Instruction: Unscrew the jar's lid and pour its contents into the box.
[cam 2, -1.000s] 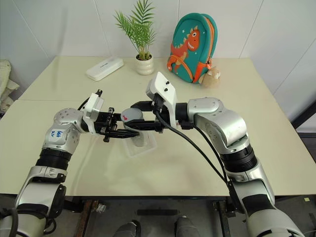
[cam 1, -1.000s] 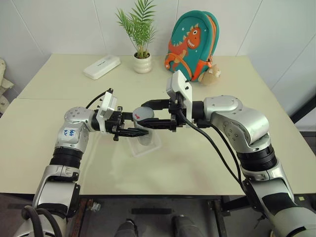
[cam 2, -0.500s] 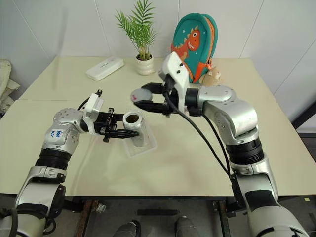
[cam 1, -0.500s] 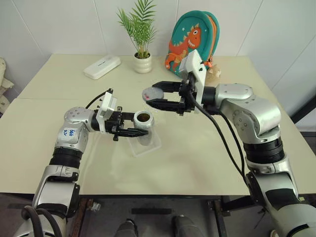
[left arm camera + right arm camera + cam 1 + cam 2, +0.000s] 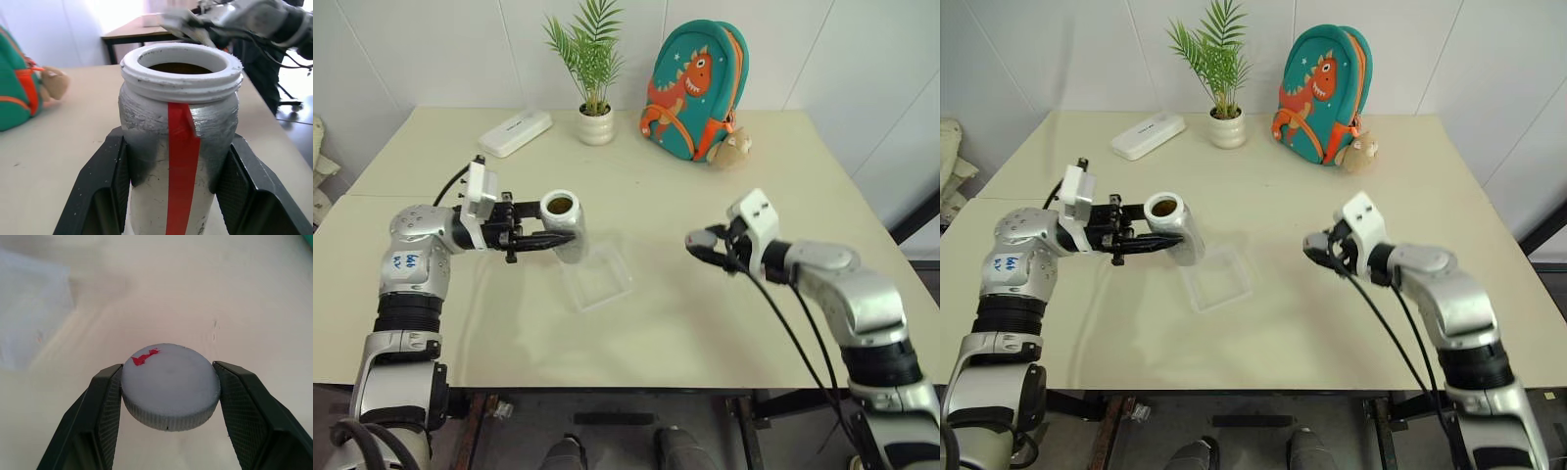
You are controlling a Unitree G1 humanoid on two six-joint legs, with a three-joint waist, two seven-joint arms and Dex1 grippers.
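Note:
My left gripper [image 5: 564, 238] is shut on the jar [image 5: 565, 230], a pale cylinder with a red strip [image 5: 182, 161], held nearly upright above the table. Its mouth is open, and dark brown contents [image 5: 182, 68] show inside. The jar hangs just left of the box [image 5: 598, 278], a shallow clear container lying on the table. To the right, my right gripper [image 5: 704, 244] is low over the table, shut on the lid [image 5: 169, 384], a grey round cap with a red smear on top.
Along the far edge stand a white oblong case [image 5: 515, 133], a white plant pot [image 5: 595, 125] with a palm, a teal dinosaur backpack [image 5: 695, 90] and a small plush toy [image 5: 732, 149]. Bare tabletop [image 5: 656, 323] lies between the box and the near edge.
My right gripper carried the lid off the jar, then right and down toward the table. My left gripper moved the open jar left and slightly up, off the box.

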